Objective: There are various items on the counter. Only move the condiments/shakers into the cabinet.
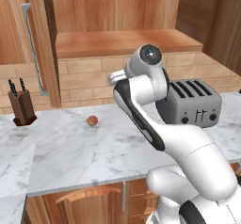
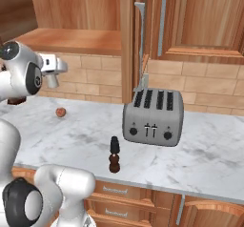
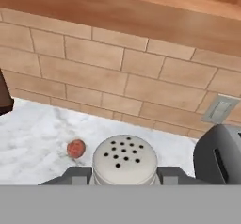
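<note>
Up high, gripper (image 3: 124,175) clamped on grey shaker (image 3: 124,159), above counter (image 3: 33,133); ball (image 3: 76,148) below

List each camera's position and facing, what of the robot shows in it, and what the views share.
Left base view: behind the arm's left, facing the counter; arm at lower right.
Right base view: behind the arm's right, facing the toaster and pepper mill; arm at lower left.
Hand view: on the hand, facing the brick wall; fingers shut on a light grey shaker.
Shared: the reddish ball and the toaster.
</note>
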You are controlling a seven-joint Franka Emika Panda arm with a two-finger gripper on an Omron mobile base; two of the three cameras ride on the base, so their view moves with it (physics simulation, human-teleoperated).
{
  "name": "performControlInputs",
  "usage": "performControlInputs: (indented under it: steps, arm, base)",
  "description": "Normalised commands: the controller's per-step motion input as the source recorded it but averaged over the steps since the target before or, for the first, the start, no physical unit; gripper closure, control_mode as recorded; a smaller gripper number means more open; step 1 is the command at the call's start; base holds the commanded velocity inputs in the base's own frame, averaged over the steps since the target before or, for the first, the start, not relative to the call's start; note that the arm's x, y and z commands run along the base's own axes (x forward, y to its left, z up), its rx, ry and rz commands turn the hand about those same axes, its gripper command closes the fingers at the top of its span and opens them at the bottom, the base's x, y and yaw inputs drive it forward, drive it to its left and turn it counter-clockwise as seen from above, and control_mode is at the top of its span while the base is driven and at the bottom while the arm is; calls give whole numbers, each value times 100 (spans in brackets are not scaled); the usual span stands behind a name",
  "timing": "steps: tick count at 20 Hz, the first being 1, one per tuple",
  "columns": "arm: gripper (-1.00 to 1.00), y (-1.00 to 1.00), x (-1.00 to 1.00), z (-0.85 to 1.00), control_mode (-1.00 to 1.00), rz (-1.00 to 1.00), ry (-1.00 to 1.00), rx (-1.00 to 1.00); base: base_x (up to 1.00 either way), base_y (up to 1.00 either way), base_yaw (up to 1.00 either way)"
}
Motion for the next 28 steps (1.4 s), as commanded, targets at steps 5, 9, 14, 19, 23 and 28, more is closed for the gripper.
performControlInputs:
  steps: [5, 9, 14, 19, 23, 28]
  arm:
    - [100, 37, -22, 86, -100, 25, -19, 7]
    - [100, 46, -2, 74, -100, 16, -21, 7]
    - [100, 52, 8, 54, -100, 7, -6, 2]
    - [100, 45, 39, 45, -100, 0, 5, 0]
    - [100, 38, 59, 21, -100, 4, 5, 3]
    - [100, 26, 84, -1, -100, 3, 0, 7]
  base:
    - [0, 0, 0]
    - [0, 0, 0]
    - [0, 0, 0]
    - [0, 0, 0]
    - [0, 0, 0]
    - [0, 0, 0]
